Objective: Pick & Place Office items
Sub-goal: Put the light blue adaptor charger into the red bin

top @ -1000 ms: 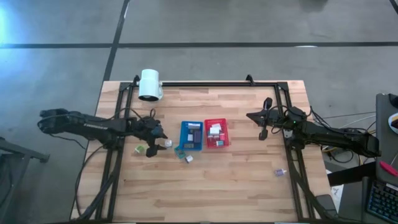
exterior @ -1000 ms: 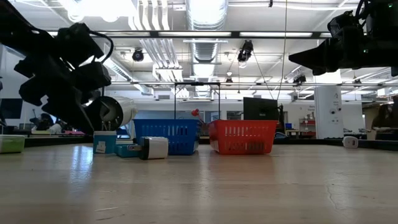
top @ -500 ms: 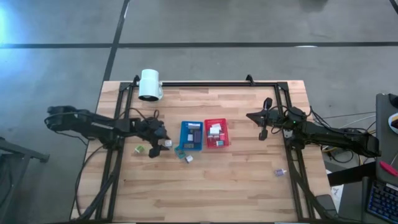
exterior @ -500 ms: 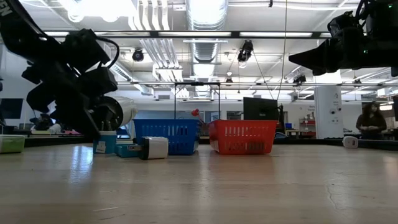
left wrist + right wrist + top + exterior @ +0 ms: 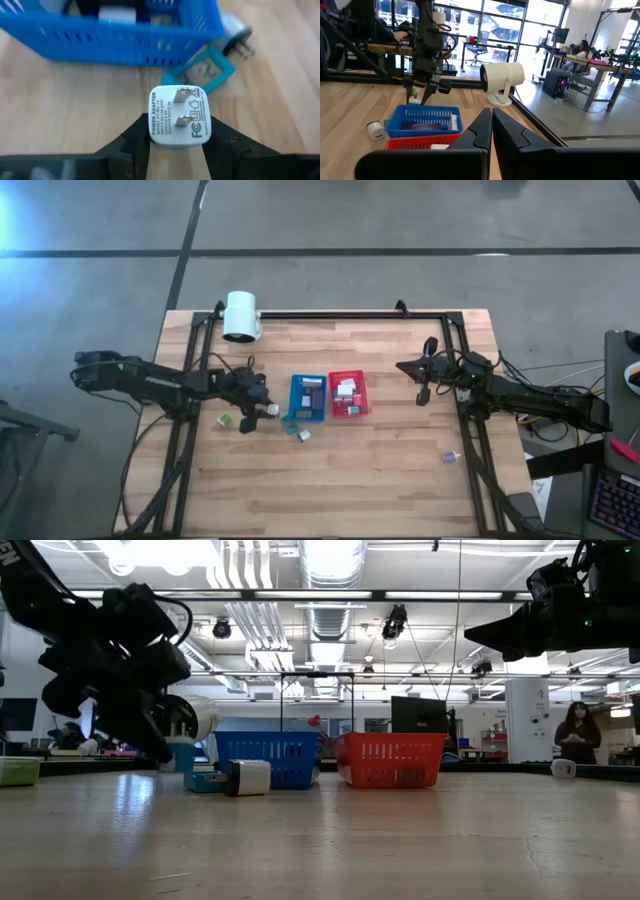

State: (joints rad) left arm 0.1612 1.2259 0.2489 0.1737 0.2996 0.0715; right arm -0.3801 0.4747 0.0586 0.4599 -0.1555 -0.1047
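Observation:
A white power adapter (image 5: 179, 117) with two metal prongs sits between the fingers of my left gripper (image 5: 177, 142), which is shut on it just left of the blue tray (image 5: 308, 398). In the low view the adapter (image 5: 181, 753) shows teal beside the gripper (image 5: 160, 745). A teal item (image 5: 200, 75) and another white adapter (image 5: 232, 35) lie on the table by the blue tray's wall (image 5: 110, 35). A green item (image 5: 226, 420) lies near the left arm. My right gripper (image 5: 491, 120) is shut on nothing, held in the air at the table's right (image 5: 423, 392). My left gripper pinches the adapter's two opposite side walls (image 5: 152, 132) between its two fingers (image 5: 137, 140). The fingers slant down from the table's left. The pronged face (image 5: 182, 107) is turned up toward the wrist. Whether the adapter's underside is clear of the table is hidden.
The red tray (image 5: 348, 395) with items stands right of the blue one. A big white lamp head (image 5: 241, 315) sits at the far left. A small item (image 5: 450, 457) lies near the right arm. A black frame (image 5: 330, 315) runs along the far edge. People stand in the room behind.
My left gripper has come down and a little toward the blue tray, onto the adapter, and has taken hold of it. In the low view the adapter now stands slightly higher and nearer the tray than before.

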